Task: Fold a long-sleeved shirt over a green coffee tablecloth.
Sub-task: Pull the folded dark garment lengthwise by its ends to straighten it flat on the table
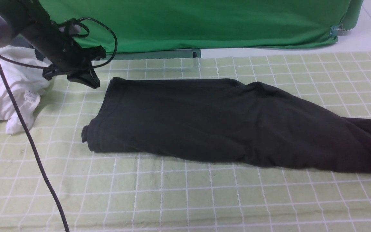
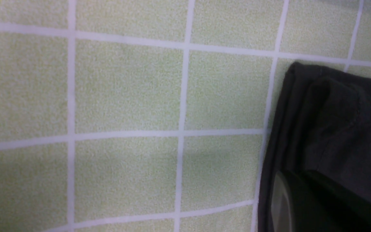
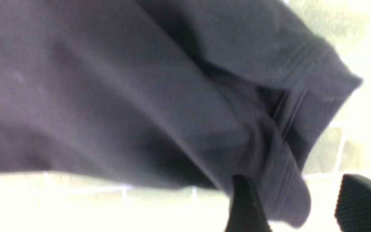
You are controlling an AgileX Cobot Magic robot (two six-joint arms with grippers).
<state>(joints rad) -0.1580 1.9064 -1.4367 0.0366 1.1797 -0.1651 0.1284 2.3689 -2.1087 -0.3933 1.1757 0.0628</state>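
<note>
Pale green gridded tablecloth covers the whole counter, with a deep green backdrop hung behind it. Lying on it, from well left of the middle out to the right edge of the front view, is the dark long-sleeved shirt, doubled into 1 long band. Its left end is flat and squared off, its right end rumpled and bunched.

Handling-wise, my guess is a light, floppy knit with zero stiffness. It'll sag and drag wherever it isn't supported, and the layers could slide over each other. Not fragile at all. The best places to grab look like the hemmed edges and corners, where the stitching makes it thicker. Pinching mid-panel would probably lift only the top layer.

On the right claw, the wrist camera shows 2 fingers spread apart. A hemmed corner of the shirt sits between them, up against 1 finger and clear of the other. It isn't pinching anything as far as I can tell. From the front, only slivers of that arm show at the right edge.

On the left claw, the fingers are pressed together with nothing in them. It hangs in the air, pointing down just beside the shirt's far left corner. The arm reaches in from the upper left, trailing its cable. A white garment is heaped at the left edge, apart from the shirt.
</note>
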